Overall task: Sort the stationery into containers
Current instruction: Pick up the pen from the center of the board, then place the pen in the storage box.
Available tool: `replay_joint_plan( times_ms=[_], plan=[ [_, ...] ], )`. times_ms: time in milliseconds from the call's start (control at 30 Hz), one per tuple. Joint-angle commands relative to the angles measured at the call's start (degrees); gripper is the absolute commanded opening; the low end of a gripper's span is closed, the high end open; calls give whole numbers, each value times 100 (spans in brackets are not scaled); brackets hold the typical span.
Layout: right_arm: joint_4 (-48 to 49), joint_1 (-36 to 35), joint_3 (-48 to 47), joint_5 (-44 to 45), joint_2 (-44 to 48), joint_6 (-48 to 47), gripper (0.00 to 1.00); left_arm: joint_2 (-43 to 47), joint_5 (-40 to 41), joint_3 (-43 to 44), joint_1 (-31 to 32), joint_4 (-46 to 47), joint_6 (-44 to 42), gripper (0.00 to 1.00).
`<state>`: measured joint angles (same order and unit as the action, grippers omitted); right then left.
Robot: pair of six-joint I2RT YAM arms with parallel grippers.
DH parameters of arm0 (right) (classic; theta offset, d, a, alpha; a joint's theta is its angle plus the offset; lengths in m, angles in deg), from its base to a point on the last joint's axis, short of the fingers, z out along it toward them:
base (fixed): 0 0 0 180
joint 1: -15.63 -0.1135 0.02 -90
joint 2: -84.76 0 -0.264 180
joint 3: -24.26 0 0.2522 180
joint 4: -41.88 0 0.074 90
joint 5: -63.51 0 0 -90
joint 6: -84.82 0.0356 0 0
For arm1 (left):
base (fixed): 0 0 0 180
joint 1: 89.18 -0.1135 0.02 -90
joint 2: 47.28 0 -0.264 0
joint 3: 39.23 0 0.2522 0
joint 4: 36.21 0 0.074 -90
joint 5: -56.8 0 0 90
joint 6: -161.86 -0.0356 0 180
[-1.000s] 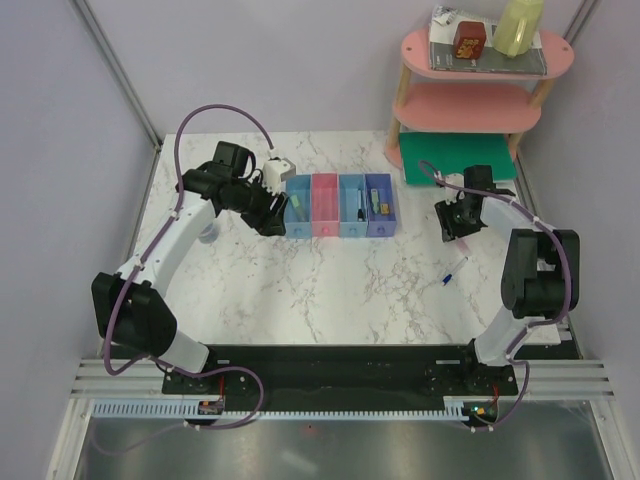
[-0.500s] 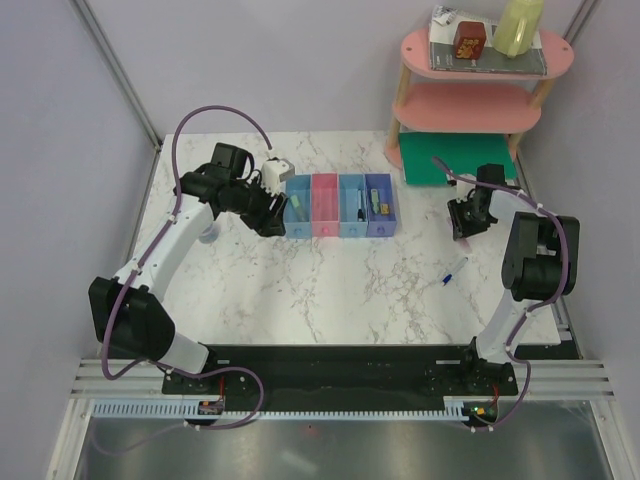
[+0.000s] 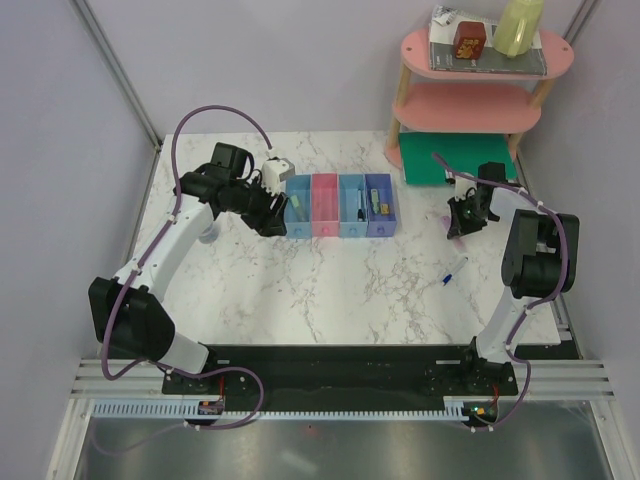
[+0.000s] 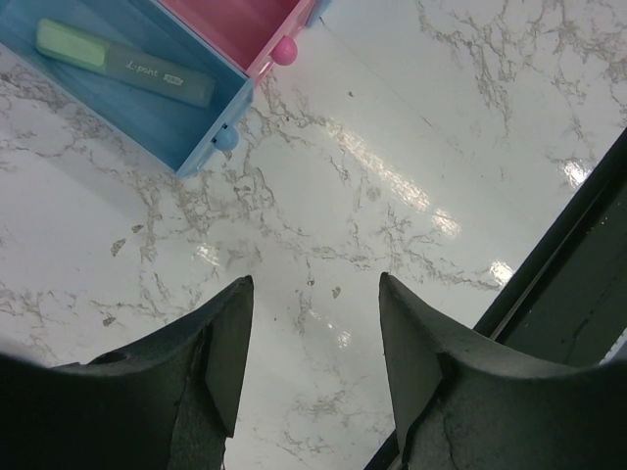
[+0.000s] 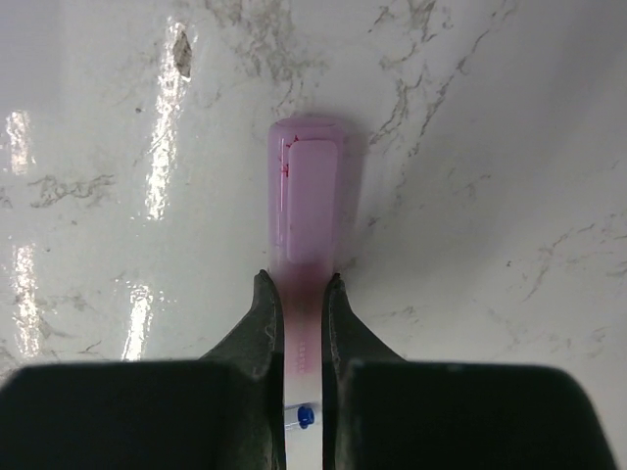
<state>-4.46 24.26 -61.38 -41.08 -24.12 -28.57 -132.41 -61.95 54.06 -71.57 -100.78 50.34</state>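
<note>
Right end effector [image 5: 299, 286] clamping pink stick [image 5: 308, 186], left end effector [image 4: 313, 294] spread

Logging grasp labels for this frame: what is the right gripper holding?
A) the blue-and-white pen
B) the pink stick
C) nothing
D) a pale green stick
B: in the right wrist view the right gripper has its fingers shut on the pink stick, while the blue-and-white pen lies loose on the table.
</note>
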Motion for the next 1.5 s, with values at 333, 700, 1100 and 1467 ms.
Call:
replay_joint_plan(
  times_ms=[333,700,1100,1467],
  plan=[
    [-952,-54,-309,-1010,604,265,0,171,-245,98,15,115,227,61],
    [-1251,-334,-977,-1617,1387,784,0,154,-438,-139,32,211,359,61],
    [-294,-2073,-2022,-1486,782,2126,0,601,-333,-174,-91,80,359,61],
    [445,-3278,-3980,-1248,-1134,2875,0,1980,45,-587,-108,-868,-396,61]
  ],
)
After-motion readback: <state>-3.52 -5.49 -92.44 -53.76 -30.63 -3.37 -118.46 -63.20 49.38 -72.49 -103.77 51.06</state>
